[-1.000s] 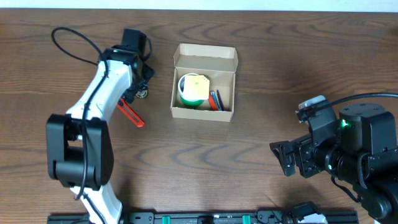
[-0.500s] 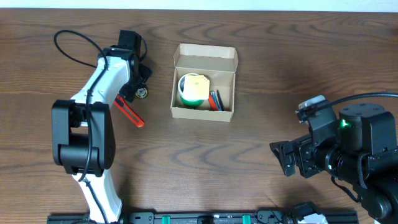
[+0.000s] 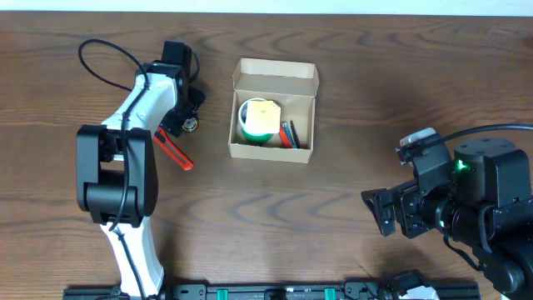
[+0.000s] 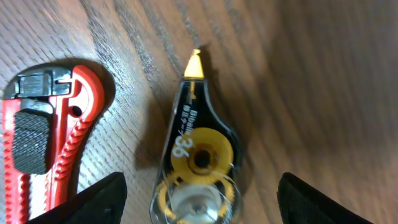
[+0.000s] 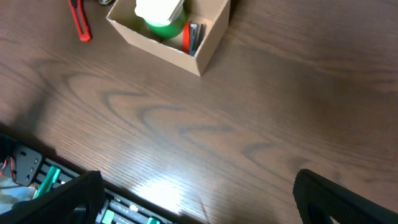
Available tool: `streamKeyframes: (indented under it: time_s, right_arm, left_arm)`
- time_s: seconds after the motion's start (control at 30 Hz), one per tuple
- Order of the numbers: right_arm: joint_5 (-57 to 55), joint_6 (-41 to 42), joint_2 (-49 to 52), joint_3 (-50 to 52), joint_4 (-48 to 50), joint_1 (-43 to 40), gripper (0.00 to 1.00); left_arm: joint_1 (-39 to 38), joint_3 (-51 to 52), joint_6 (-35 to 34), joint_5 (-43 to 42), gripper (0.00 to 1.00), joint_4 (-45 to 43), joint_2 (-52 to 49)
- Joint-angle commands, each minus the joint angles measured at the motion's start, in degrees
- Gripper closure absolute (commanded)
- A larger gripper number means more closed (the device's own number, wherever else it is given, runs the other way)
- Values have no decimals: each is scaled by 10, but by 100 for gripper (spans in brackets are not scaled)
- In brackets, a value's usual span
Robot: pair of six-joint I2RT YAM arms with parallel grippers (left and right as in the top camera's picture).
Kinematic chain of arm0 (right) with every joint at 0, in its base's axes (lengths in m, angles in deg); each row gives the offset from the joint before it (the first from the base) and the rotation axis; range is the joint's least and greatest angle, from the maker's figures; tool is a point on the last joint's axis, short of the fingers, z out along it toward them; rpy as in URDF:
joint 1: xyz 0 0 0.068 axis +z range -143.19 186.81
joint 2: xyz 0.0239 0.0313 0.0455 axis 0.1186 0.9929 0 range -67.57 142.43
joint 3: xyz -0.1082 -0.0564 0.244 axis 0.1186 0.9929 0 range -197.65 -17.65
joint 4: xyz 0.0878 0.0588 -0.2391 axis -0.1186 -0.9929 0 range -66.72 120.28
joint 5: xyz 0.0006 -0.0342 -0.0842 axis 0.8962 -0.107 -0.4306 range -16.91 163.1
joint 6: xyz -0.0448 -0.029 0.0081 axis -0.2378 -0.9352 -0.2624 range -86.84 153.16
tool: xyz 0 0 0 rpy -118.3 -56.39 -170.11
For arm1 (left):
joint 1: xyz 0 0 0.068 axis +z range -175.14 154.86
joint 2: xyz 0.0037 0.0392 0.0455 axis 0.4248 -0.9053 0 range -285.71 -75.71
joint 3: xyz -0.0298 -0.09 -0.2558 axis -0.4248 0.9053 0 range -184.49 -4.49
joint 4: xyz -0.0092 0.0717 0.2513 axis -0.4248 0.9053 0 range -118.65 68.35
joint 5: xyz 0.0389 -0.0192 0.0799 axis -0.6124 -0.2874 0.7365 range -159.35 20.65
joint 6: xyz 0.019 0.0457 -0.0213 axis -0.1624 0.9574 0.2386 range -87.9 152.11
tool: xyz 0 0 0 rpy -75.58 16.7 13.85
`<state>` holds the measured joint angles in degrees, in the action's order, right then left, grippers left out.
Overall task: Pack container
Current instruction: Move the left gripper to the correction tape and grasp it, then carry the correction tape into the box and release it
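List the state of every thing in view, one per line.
container: lid open, partly packed.
correction tape: flat on table, not gripped.
utility knife: flat on table, outside the container.
left gripper: open, over the correction tape.
right gripper: open, empty.

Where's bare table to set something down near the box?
Bare wood lies between the container and the right gripper, and across the stretch in front of the container. It is crowded left of it: left gripper, correction tape, red knife.
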<state>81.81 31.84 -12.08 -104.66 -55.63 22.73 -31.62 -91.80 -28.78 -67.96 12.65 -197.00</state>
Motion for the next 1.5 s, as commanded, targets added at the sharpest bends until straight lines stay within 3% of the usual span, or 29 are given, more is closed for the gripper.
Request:
streamKeyframes:
  time_s: [0.0, 0.3, 0.8, 0.97, 1.37, 1.47]
  right_arm:
    - [-3, -9, 0, 0, 0, -2, 1]
    - [-3, -9, 0, 0, -1, -2, 1]
    - [-3, -9, 0, 0, 0, -2, 1]
    - [-3, -9, 0, 0, 0, -2, 1]
    - [-3, -9, 0, 0, -1, -2, 1]
    - [-3, -9, 0, 0, -1, -2, 1]
  left_arm:
    - [1, -10, -7, -5, 22, -1, -14]
    - [1, -10, -7, -30, 28, -11, -35]
    - [1, -10, 14, -29, 63, -3, -37]
    - [1, -18, 21, -34, 67, 11, -33]
    - [-7, -113, 132, -24, 94, 113, 34]
    - [-31, -115, 163, 17, 94, 116, 80]
